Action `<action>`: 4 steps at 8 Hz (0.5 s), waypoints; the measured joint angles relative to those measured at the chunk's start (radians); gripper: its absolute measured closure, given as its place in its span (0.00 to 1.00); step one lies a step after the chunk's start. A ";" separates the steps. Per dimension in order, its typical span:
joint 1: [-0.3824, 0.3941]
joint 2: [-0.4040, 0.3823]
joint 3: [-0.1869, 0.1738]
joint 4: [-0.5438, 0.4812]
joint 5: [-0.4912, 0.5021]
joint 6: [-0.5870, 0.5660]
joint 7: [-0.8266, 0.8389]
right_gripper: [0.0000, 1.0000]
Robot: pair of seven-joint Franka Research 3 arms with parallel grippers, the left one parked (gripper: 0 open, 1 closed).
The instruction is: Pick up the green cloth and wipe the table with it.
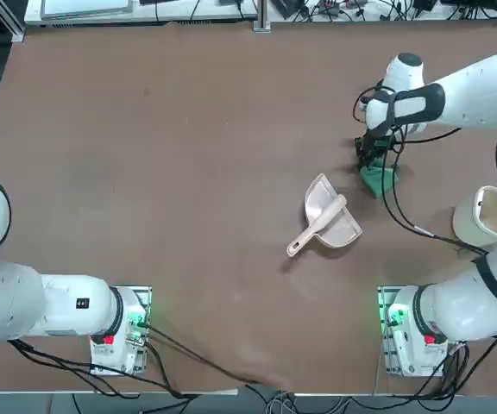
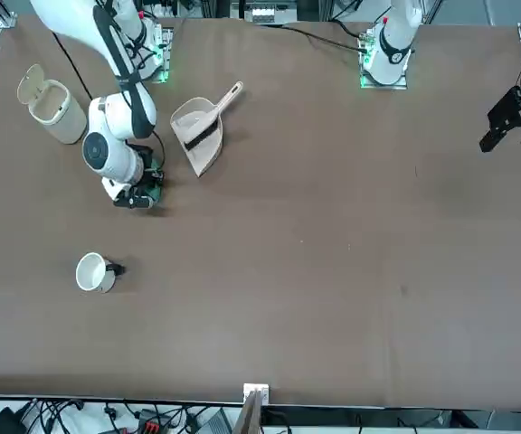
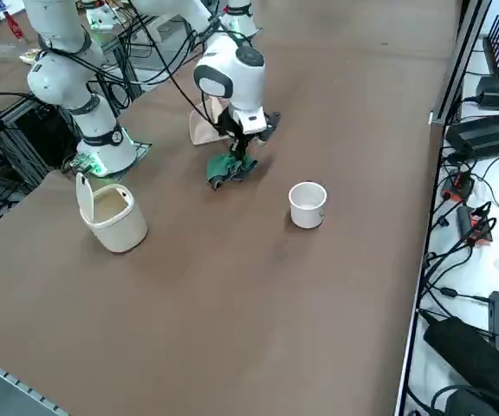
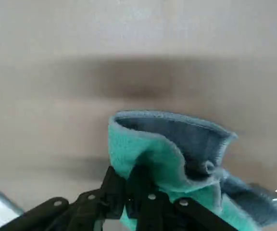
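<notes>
The green cloth is a small crumpled teal rag on the right half of the brown table. My right gripper points down over it and is shut on its upper folds. In the right wrist view the cloth bunches out from between the black fingers, with the tabletop right behind it. From the right side the cloth hangs under the gripper and reaches down to the table surface. In the front view only a sliver of the cloth shows beside the gripper.
A pinkish-beige dustpan lies just left of the cloth, handle toward the robot. A cream bin with its lid up stands to the right. A white cup stands beyond the cloth. Black cables trail from the arm over the table.
</notes>
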 joint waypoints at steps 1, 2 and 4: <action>-0.029 0.000 -0.033 -0.007 0.000 -0.005 -0.099 0.95; -0.073 -0.003 -0.063 -0.009 0.001 -0.014 -0.209 0.95; -0.160 -0.004 -0.122 -0.010 -0.108 -0.021 -0.358 0.95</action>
